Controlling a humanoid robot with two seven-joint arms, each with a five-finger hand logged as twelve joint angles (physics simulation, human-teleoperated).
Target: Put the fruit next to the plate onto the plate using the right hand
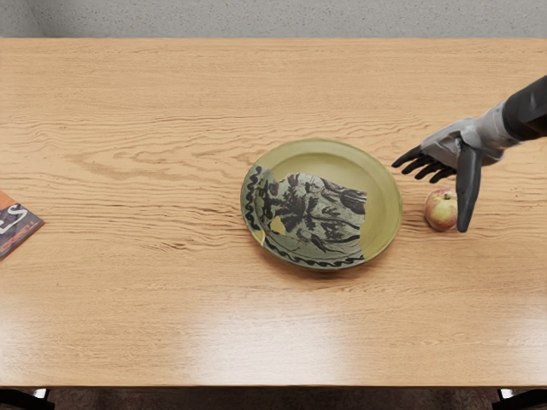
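We see the apple (441, 209) lying on the desk (171, 128) just beside the right rim of the plate (325, 158), with a thin strip of bare wood between them, so it is not on the plate. The right hand (453, 154) hangs above and slightly right of the apple, and its arm (526, 111) comes in from the picture's right edge, which cuts it off. Its fingers (410, 160) are spread apart and point left toward the plate, holding nothing. One long dark digit (466, 196) points down along the apple's right side, and we cannot tell whether it touches the fruit. The plate sits near the middle of the desk, olive green with a dark pattern over its lower left part. Its upper right part is plain and bare. Wide open wood lies left of the plate, behind it up to the far edge, and in front of it down to the near edge. To the right of the apple the desk runs out of the picture, so we cannot see that edge. At the left edge a reddish book (13, 224) is cut off, with only a corner showing and its lettering partly readable, ending in "ES". Dark shapes (521, 398) under the near edge are too cropped to identify.
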